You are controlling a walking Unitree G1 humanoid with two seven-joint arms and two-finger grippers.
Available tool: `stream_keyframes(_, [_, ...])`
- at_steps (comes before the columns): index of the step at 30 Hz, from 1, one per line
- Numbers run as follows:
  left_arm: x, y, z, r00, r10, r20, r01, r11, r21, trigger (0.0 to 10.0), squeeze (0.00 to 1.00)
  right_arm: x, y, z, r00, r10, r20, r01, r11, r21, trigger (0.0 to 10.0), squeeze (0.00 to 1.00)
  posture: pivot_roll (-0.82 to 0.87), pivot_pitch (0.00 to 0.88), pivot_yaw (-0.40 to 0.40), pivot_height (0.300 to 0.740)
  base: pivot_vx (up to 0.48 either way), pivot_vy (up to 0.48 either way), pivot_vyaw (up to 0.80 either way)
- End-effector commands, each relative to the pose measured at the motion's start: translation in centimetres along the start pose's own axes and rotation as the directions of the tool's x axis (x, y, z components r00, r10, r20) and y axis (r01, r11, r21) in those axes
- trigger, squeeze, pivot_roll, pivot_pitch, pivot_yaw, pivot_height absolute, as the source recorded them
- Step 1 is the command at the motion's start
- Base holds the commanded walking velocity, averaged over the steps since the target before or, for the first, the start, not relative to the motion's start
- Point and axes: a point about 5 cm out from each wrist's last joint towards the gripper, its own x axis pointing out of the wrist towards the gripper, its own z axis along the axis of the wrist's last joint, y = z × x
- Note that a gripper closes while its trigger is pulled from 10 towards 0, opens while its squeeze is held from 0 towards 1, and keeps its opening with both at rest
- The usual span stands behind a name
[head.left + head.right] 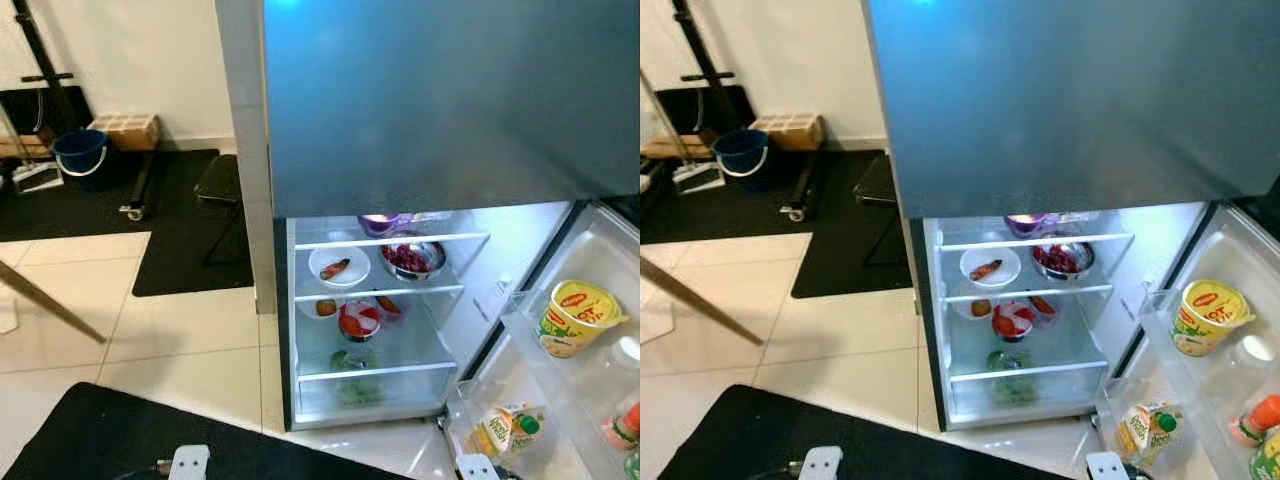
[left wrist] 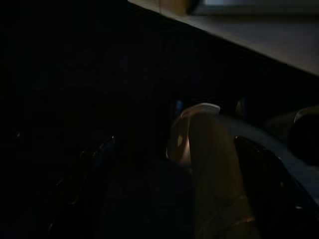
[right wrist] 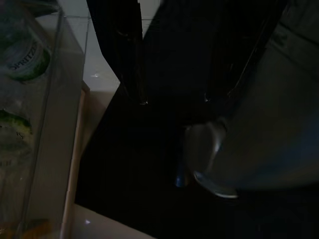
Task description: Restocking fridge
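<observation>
Both arms hang low and idle; the wrist views are very dark, so can't tell whether the left gripper or the right gripper is released or clenched, and little can be made out in either. Right wrist view catches a clear door bin (image 3: 45,124) with a green-labelled bottle (image 3: 27,57) close beside that arm. Outward: the fridge (image 1: 400,300) stands open in front, lower door swung to the robot's right. On the door shelf (image 1: 600,380) sit a yellow tub (image 1: 575,318), a carton (image 1: 505,432) lower down, and an orange-capped bottle (image 1: 1260,418) at the edge. Inside: a purple bowl (image 1: 383,224) up top, a white plate (image 1: 339,266) with food beside a metal bowl (image 1: 412,258) of red stuff, a bowl of red fruit (image 1: 358,322) below, greens (image 1: 355,375) in the bottom drawer. Judgement: the tub looks light and stiff, a bit slick, best pinched across its sides below the lid; the plate and bowls are rigid but spill if tilted, take them by the rim and keep level; the carton is soft, squeeze gently. Black mat (image 1: 190,230) with a blue bucket (image 1: 80,155) on it lies on the floor to the left.
</observation>
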Motion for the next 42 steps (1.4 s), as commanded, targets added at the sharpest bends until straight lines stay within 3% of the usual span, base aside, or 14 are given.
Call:
stream_keyframes(1, [-0.20,-0.50,-1.50,0.998,-0.016,-0.057,0.015,1.000,-0.011,10.0,0.00,0.04,0.13,0.12,1.000,0.003,0.002,-0.003,1.000,-0.001,10.0,0.00,-0.02,0.000,-0.025,0.740,-0.285,0.000,0.00])
stream_keyframes(42, [-0.15,-0.60,-1.37,0.998,-0.024,-0.054,0.024,1.000,-0.009,10.0,0.00,0.07,0.19,0.19,1.000,0.011,-0.003,-0.011,1.000,-0.006,10.0,0.00,-0.01,0.000,-0.027,0.740,-0.285,0.000,0.00])
